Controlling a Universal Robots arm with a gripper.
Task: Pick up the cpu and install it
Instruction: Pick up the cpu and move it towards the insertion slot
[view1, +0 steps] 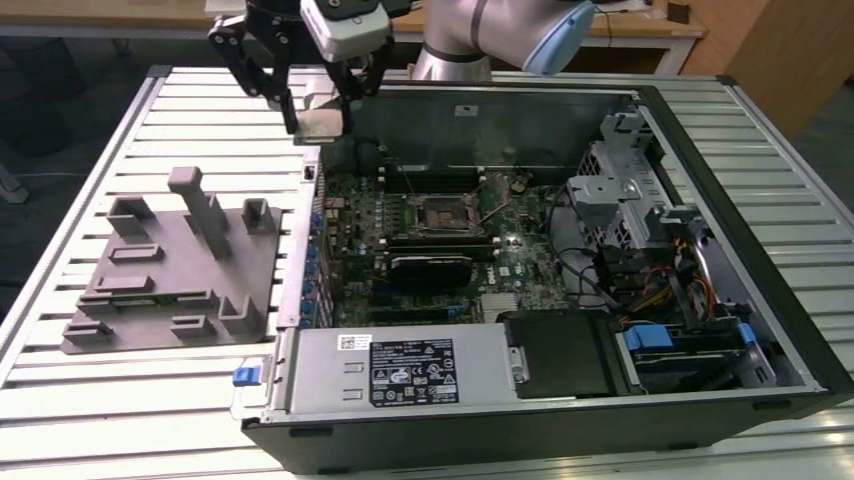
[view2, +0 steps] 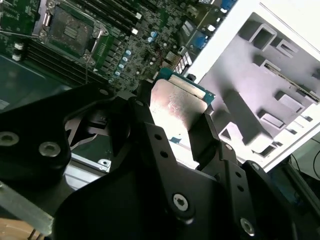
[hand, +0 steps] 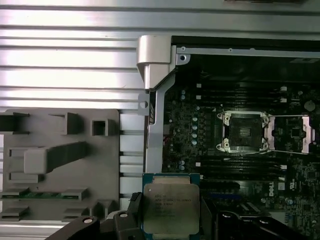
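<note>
— Where was the cpu (hand: 171, 207) seen?
— It was held in the air, metal top up, over the left wall of the computer case (view1: 747, 215), between the grey fixture block (view1: 174, 270) and the motherboard (view1: 400, 225).
— How was the gripper (view1: 318, 100) found?
— It was clamped on the chip, whose two opposite edges were pinched by the fingers (view2: 207, 137).
— And the socket (hand: 245, 131)?
— It was seen uncovered, well apart from the chip.
</note>
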